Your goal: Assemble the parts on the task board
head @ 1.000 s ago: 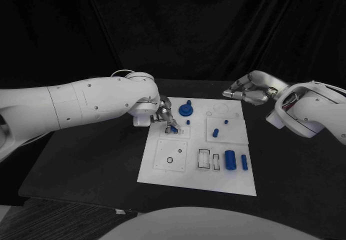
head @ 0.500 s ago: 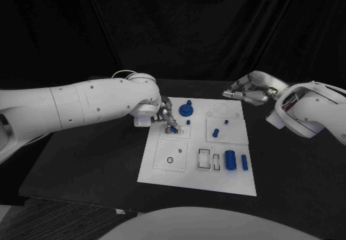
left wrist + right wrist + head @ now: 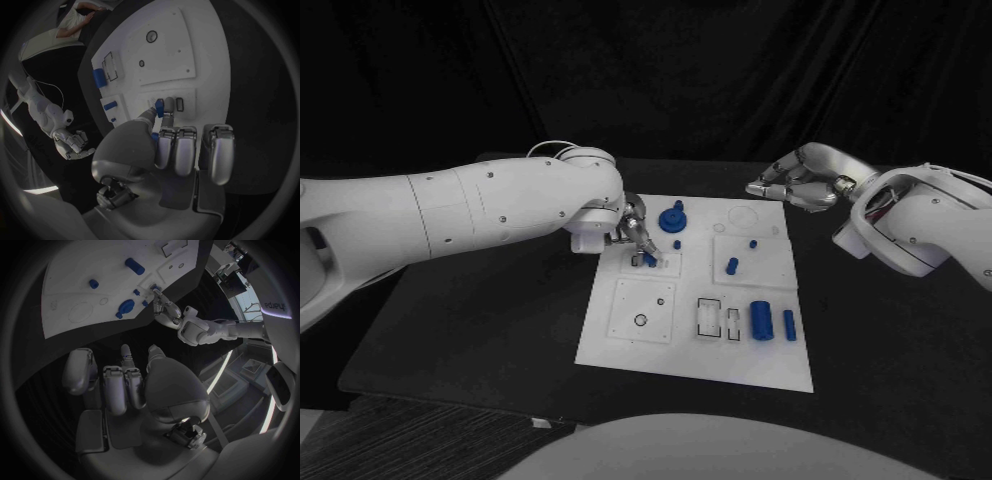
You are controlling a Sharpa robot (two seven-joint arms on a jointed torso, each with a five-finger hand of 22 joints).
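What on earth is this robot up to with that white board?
It is fitting small blue parts into a white task board on a black table. Its left hand pinches a small blue piece right at a slot near the board's left edge. Its right hand hovers beyond the board's far corner, holding nothing. Other blue parts lie on the board.

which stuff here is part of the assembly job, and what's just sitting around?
In the job:
- task board
- small blue part pinched by the left robot hand over the board
- blue parts on the board, e.g. the large cylinder

Not in it:
- black table
- right robot hand, off the board, holding nothing
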